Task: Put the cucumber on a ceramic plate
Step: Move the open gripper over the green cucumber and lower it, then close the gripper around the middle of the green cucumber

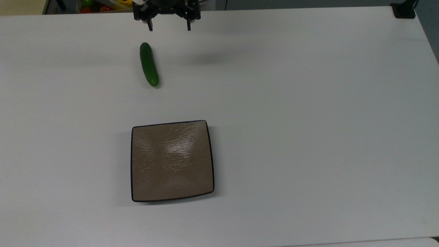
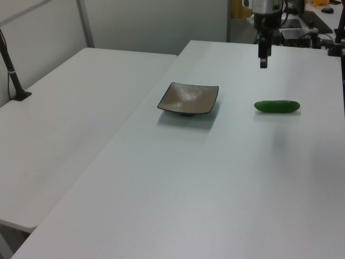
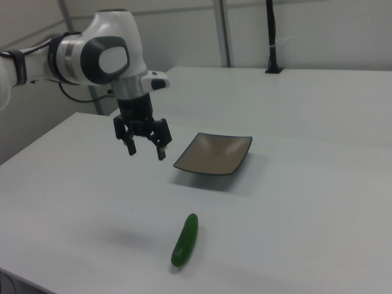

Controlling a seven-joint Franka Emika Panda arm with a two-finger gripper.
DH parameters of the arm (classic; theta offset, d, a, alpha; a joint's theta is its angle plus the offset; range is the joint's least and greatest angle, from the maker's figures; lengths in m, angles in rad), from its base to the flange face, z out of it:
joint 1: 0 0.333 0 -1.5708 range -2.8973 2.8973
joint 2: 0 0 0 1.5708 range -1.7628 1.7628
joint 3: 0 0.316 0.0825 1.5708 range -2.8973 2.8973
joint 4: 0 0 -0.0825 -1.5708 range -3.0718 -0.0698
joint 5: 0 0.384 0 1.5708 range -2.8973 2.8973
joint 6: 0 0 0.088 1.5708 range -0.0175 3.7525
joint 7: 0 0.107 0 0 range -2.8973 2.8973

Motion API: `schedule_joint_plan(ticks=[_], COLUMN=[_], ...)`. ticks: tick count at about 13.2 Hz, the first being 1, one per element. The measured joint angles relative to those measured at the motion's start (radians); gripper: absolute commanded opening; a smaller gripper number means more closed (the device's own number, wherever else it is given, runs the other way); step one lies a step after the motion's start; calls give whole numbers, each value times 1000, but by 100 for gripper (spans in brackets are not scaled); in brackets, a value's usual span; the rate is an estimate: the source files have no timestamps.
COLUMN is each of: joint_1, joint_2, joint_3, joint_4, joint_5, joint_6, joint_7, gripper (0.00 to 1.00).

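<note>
The gripper (image 3: 146,151) hangs in the air above the tabletop (image 1: 308,120), fingers (image 1: 150,26) spread wide and holding nothing. The cucumber (image 1: 149,64) lies flat on the tabletop, well apart from the bare ceramic plate (image 1: 172,160).

A lab: bare white tables (image 2: 161,178), robot arm (image 3: 92,58).

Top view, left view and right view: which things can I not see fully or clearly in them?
- Arm: in the top view the upper edge cuts it off above the claw.
- Claw in the left view: seen side-on, so the gap between its fingers is hidden.
- Coloured things beyond the table, top view: cut by the edge, too small to name.
- Plate underside: hidden in the right view by the plate itself.
- Cucumber: its far side is hidden in the left view.
</note>
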Motion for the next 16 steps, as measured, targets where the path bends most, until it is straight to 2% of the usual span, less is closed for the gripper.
schedule_joint_plan(ticks=[7,11,16], joint_1=[-32,-41,-70], joint_2=[0,0,0], joint_3=[-4,-8,-9], joint_4=[-119,-186,-233], joint_5=[0,-36,-56], joint_6=[0,0,78], joint_7=[-3,-10,-122], gripper=[100,100,100])
